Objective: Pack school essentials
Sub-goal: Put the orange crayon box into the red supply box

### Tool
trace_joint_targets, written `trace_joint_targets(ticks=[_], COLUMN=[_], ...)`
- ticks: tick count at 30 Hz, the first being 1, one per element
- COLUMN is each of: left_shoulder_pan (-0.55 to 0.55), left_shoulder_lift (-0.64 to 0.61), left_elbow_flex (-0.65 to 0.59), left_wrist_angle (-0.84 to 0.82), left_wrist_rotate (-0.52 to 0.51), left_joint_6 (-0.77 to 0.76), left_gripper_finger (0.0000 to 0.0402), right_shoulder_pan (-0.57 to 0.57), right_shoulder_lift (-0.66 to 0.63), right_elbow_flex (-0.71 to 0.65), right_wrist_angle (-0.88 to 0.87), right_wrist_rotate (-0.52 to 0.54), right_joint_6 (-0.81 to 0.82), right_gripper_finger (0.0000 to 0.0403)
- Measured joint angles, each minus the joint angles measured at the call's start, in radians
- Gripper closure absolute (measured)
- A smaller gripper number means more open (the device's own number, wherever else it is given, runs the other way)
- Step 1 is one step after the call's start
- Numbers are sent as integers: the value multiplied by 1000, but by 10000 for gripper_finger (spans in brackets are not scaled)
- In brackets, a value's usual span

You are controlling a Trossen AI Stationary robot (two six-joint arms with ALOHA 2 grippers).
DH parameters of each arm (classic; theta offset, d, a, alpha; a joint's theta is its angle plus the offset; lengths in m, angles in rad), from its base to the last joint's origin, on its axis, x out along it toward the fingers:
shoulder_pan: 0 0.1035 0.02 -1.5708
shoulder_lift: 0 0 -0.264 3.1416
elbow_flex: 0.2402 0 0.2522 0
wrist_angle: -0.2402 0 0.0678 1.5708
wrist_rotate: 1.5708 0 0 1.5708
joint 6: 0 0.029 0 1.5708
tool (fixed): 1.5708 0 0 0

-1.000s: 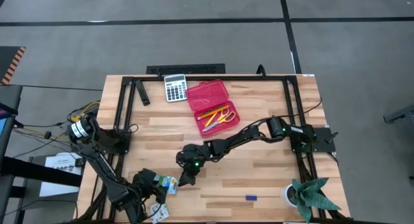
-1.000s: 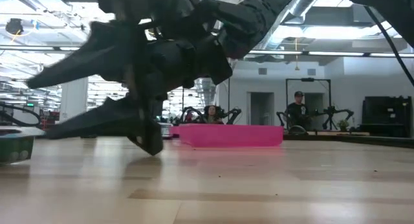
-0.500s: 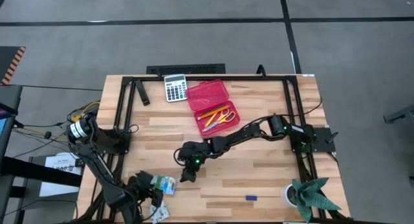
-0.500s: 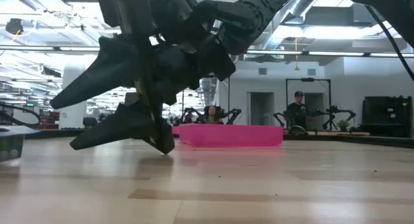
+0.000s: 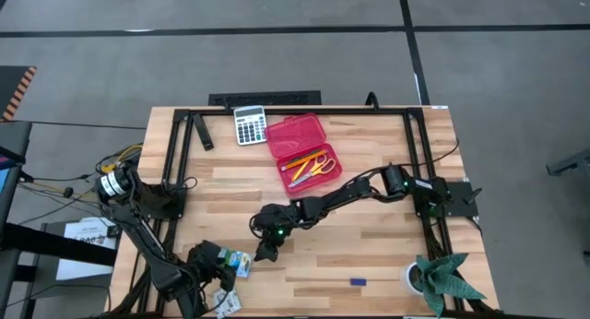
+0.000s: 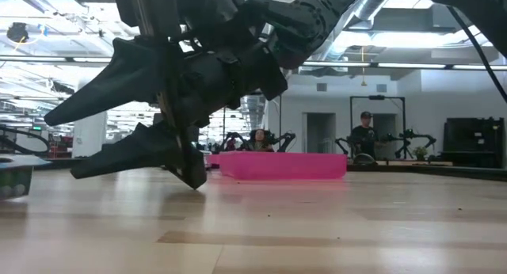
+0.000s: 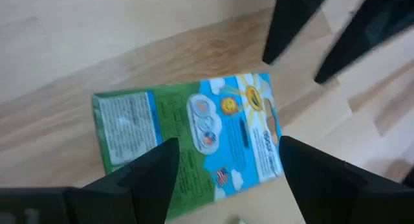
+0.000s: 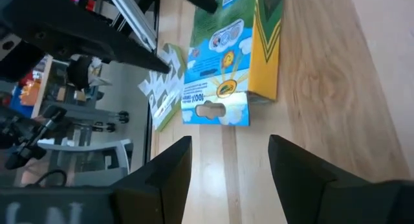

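1. The left gripper hangs over a crayon box lying flat beside it, fingers open.
2. The box's long side points toward the right gripper, also open, holding nothing.
3. Far behind the box, scissors lie in the red case.

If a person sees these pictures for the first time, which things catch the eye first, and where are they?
The open red case near the table's far edge stands out, with yellow-handled scissors and pencils inside, and a grey calculator beside it. Near the front left corner, the left gripper hovers open over a green-and-blue printed packet, with the open right gripper close by. A small blue piece lies alone toward the front right.
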Motion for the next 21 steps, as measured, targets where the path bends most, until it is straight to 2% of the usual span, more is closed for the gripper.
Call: trace_joint_targets(ticks=[6,10,21], left_shoulder_pan=[6,14,66], left_shoulder_lift=[0,0,0], left_elbow_flex=[-36,-72,-75], left_wrist_angle=[64,142,142], left_wrist_rotate=[-12,-59,-98], left_joint_6=[0,3,38], left_gripper_finger=[142,142,142], right_shoulder_pan=[6,6,26], right_shoulder_lift=[0,0,0], right_elbow_flex=[0,0,1], right_wrist_angle=[0,2,-17], right_wrist_rotate=[40,62,23], right_joint_6=[-3,-11,10], right_gripper_finger=[194,194,194])
